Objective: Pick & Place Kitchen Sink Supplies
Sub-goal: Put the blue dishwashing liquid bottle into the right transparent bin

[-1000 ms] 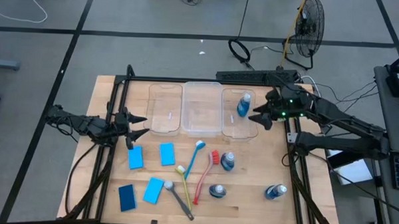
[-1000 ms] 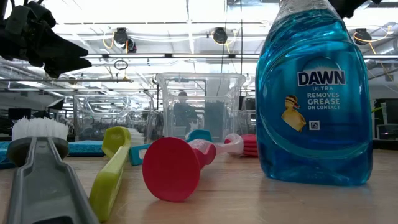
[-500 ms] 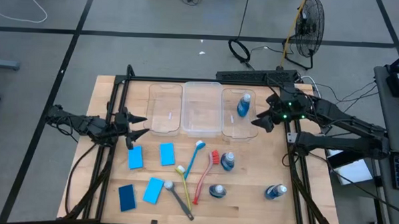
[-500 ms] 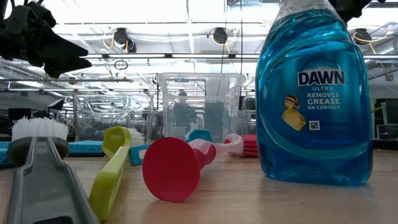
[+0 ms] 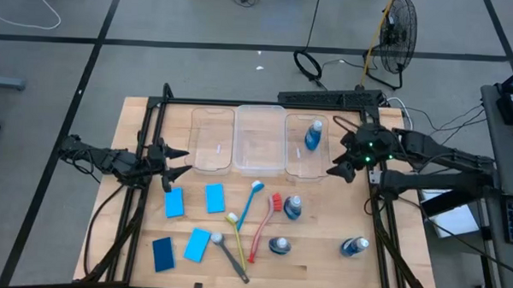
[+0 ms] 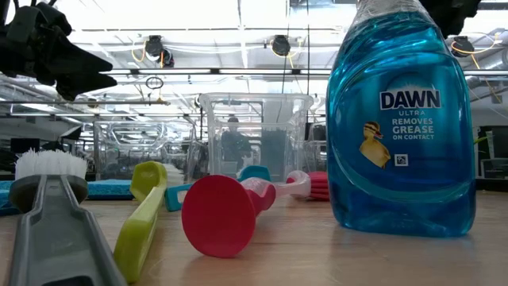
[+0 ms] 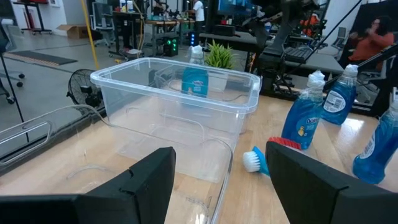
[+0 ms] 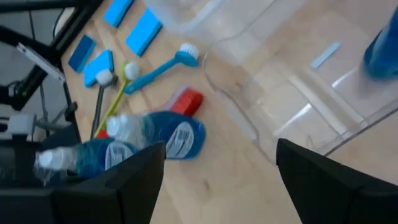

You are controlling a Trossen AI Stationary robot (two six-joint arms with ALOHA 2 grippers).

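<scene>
- High view shows four long brushes lying on the desk (image 5: 339,215): the blue brush (image 5: 248,202), the red brush (image 5: 264,223), the yellow-green brush (image 5: 236,233) and the grey brush (image 5: 229,256).
- The blue, red and yellow-green brushes run mostly front to back, with their bristle heads toward the tubs; the grey brush lies slanted.
- Four flat blue sponges (image 5: 174,203) lie on the left part of the desk.
- Four little bottles hold blue stuff. One bottle in the tub (image 5: 312,136) stands in the right clear tub (image 5: 309,167). Three are out on the desk, like the bottle near the red brush (image 5: 293,207).
- Low view shows the front bottle (image 6: 401,119) up close. Its label says "DAWN ULTRA REMOVES GREASE ON CONTACT" and has a duck.
- The left claw (image 5: 175,162) is open wide, holds nothing, and hangs by the left tub.
- The right claw (image 5: 337,170) is open wide, holds nothing, and hangs just past the right tub's corner.
</scene>
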